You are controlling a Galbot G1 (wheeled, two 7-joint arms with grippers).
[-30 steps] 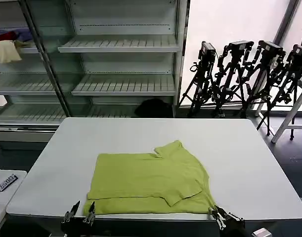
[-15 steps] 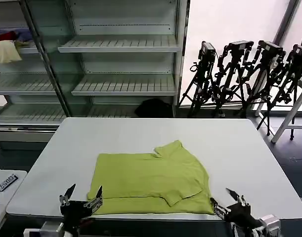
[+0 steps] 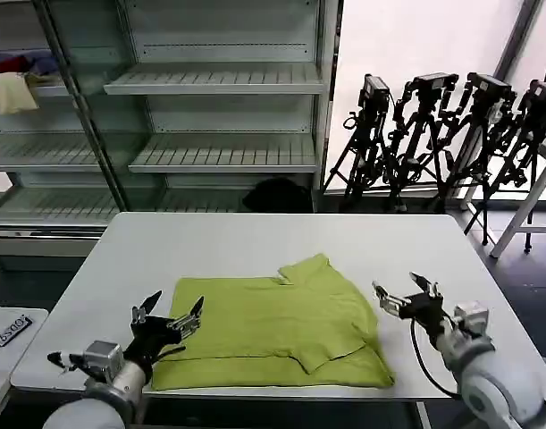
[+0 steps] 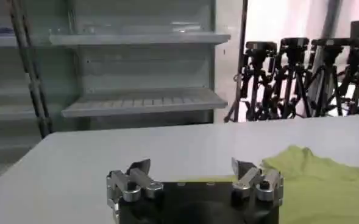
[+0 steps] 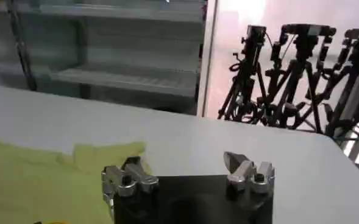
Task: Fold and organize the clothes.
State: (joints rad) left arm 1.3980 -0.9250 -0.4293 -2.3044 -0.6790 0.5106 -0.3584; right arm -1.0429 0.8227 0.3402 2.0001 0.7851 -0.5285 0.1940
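Observation:
The lime yellow-green T-shirt [image 3: 273,331] lies partly folded on the white table [image 3: 255,241], near its front edge, one sleeve flap lying across its top. My left gripper [image 3: 169,315] hovers open over the shirt's left edge, nothing between its fingers. My right gripper [image 3: 405,294] hangs open just off the shirt's right edge, also empty. In the left wrist view the gripper [image 4: 191,172] is spread wide with the shirt [image 4: 319,182] beyond one finger. In the right wrist view the gripper [image 5: 182,167] is spread with the shirt [image 5: 45,176] beside it.
Grey shelving [image 3: 219,116] stands behind the table, with red, purple and pale yellow cloths [image 3: 13,85] on a shelf at far left. Black tripods [image 3: 451,134] lean at the back right. A small side table [image 3: 9,335] sits at left. A white stool [image 3: 532,206] stands at right.
Both grippers rose from below the table's front edge and moved forward, the left now over the shirt's left edge, the right beside its right edge. The shirt has not moved.

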